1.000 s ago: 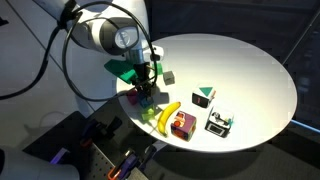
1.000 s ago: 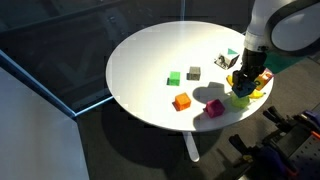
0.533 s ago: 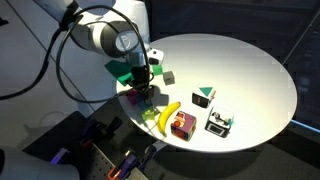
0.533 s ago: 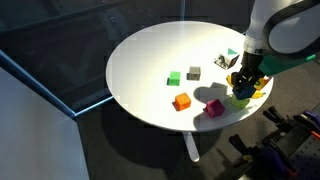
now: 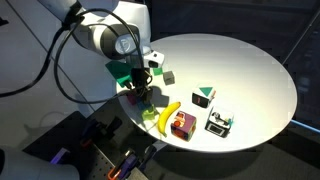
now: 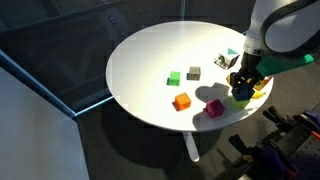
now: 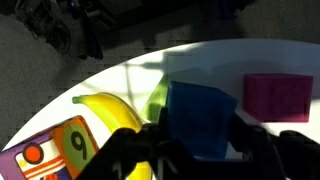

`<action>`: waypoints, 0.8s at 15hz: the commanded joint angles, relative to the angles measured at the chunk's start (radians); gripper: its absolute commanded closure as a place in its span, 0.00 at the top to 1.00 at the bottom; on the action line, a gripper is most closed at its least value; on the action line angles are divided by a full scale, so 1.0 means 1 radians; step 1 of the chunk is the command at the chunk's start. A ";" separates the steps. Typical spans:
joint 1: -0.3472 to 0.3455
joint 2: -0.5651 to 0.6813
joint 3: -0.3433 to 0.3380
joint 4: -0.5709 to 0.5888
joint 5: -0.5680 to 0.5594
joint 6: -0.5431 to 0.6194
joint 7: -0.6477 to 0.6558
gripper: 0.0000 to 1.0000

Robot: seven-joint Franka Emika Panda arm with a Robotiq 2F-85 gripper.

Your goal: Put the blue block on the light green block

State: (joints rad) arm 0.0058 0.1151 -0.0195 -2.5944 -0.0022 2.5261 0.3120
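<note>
In the wrist view the gripper is pinching the blue block between its dark fingers. The light green block shows only as a sliver past the blue one's left edge, with the banana just beside it and a magenta cube off to the right.

In an exterior view the gripper points straight down near the rim of the white table, close to the banana; the cubes under it are too small to separate.

In an exterior view the gripper hangs just above the light green block.

I judge I'm at the placing step. Next I want to nudge toward the banana side until green is covered, lower squarely, then let go.
</note>
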 commanded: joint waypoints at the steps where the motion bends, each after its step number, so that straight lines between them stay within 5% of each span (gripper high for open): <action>1: 0.002 -0.002 -0.002 0.006 0.024 0.003 0.000 0.31; 2: 0.004 0.000 -0.004 0.002 0.008 -0.002 -0.001 0.56; 11: 0.004 0.000 -0.004 0.002 0.010 -0.002 -0.001 0.56; 12: 0.004 0.000 -0.004 0.002 0.010 -0.002 -0.001 0.31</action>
State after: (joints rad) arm 0.0058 0.1152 -0.0195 -2.5936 0.0074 2.5265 0.3120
